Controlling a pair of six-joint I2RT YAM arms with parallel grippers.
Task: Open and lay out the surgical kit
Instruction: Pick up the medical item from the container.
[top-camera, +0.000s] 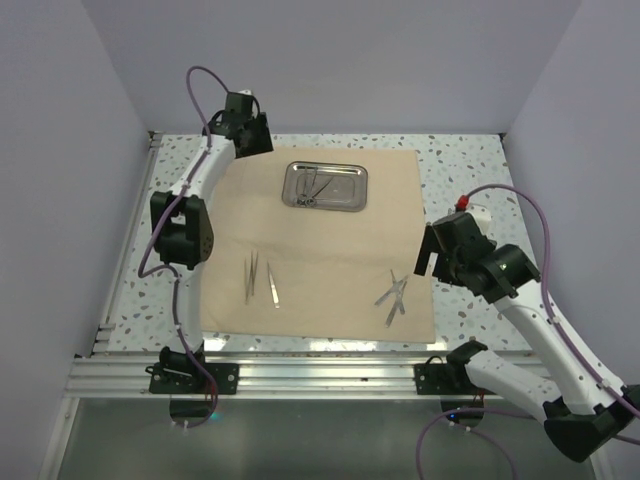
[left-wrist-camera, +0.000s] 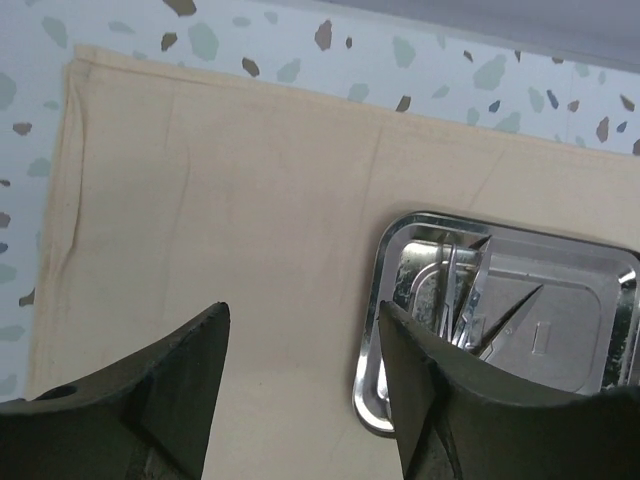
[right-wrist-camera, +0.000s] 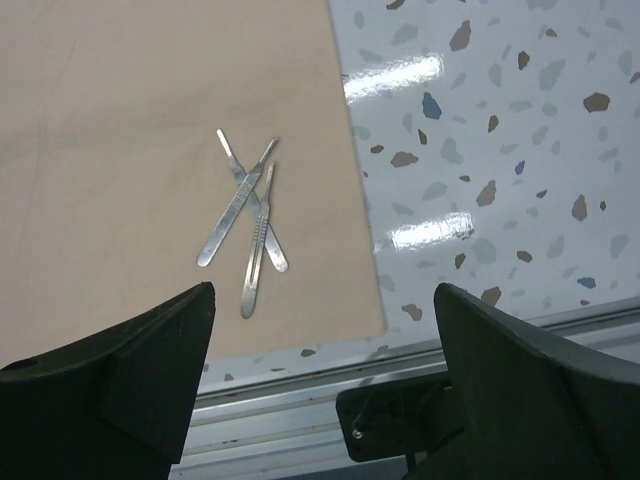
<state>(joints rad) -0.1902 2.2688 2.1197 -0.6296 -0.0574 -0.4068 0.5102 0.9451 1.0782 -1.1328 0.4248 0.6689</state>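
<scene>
Leftmost, the left fingers (left-wrist-camera: 180, 385) stand apart with nothing between them, hovering over the far-left part of the tan cloth (top-camera: 330, 240), which lies spread flat and matte, faintly creased, across the middle of the speckled white tabletop (top-camera: 460, 170). Toward the cloth's near-left area lie slim silver tweezers (top-camera: 251, 277) with another thin pointed piece (top-camera: 272, 285) just beside them. Near the far edge, about midway across, sits a shallow rectangular steel tray (top-camera: 348, 186) with rounded corners and a mirror shine; a few thin metal instruments (top-camera: 312, 188) are bunched in its left half. By the cloth's near-right corner, three flat silver handles (right-wrist-camera: 245, 210) lie crossed over one another. The right fingers (right-wrist-camera: 150, 365) are spread wide and empty above the cloth's right edge, about midway between the tabletop's near and far edges.
</scene>
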